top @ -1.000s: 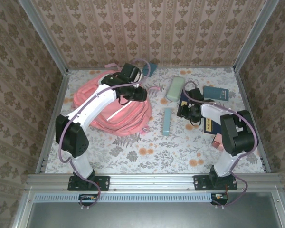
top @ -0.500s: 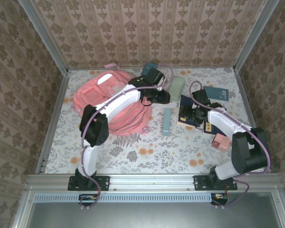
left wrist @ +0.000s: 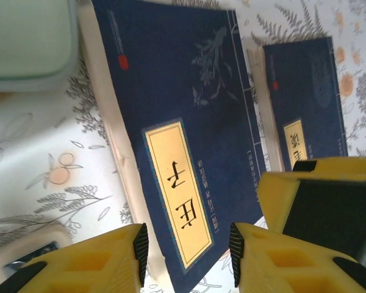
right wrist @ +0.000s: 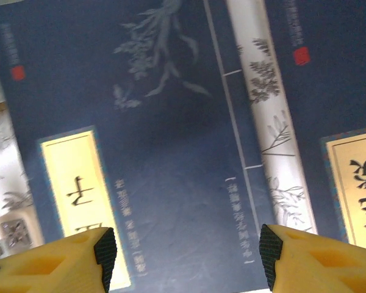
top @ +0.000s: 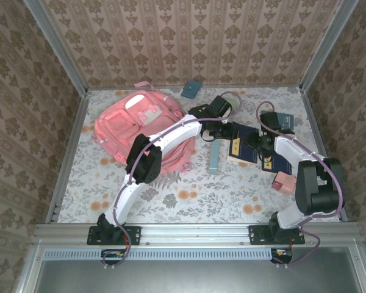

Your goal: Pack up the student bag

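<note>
The student bag (top: 140, 122), a big pink backpack, lies at the back left of the table. A dark blue book with a yellow title label (top: 241, 146) (left wrist: 177, 140) (right wrist: 158, 152) lies right of centre. My left arm reaches across from the left, and my left gripper (top: 227, 127) (left wrist: 186, 253) hangs open over the book's near corner, with nothing between its fingers. My right gripper (top: 254, 144) (right wrist: 186, 256) is open too, low over the same cover, and one yellow finger (left wrist: 329, 201) of it shows in the left wrist view.
A second dark blue book (top: 274, 160) (left wrist: 305, 104) (right wrist: 329, 122) lies beside the first, and a third (top: 280, 119) behind them. A mint case (left wrist: 27, 43) sits by the left gripper. A teal bar (top: 215, 157), a pink block (top: 285, 181) and a small teal item (top: 191, 89) lie around.
My left arm has swung right, from over the bag to the blue book. My right gripper has shifted a little to the right and opened somewhat wider.
</note>
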